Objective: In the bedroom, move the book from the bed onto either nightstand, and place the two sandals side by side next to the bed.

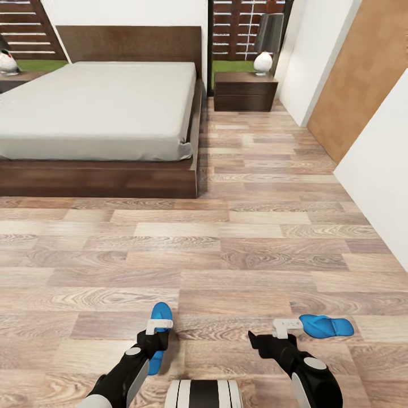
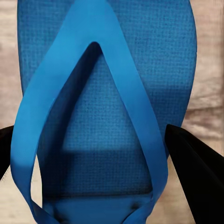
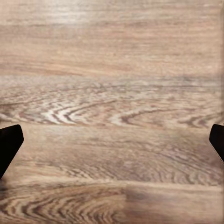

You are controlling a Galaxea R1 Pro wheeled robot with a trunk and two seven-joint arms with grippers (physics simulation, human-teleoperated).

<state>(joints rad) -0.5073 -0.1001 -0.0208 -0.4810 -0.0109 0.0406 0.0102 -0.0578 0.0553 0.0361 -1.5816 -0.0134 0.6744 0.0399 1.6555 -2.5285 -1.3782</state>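
Two bright blue sandals lie on the wood floor in front of me, well short of the bed (image 1: 102, 102). My left gripper (image 1: 158, 328) hangs right over the left sandal (image 1: 161, 315). In the left wrist view this sandal (image 2: 107, 93) is gripped between the dark fingers (image 2: 198, 177) of the left gripper (image 2: 88, 128), which stand at its two sides. The other sandal (image 1: 327, 326) lies just right of my right gripper (image 1: 285, 328). The right gripper (image 3: 114, 135) is open over bare planks. A nightstand (image 1: 245, 90) stands right of the bed. The book is out of view.
A second nightstand (image 1: 17, 79) stands at the bed's far left, and each nightstand carries a lamp (image 1: 264, 56). A white wall (image 1: 379, 170) and a brown door panel (image 1: 362, 73) close off the right side. Wood floor (image 1: 226, 243) stretches between me and the bed.
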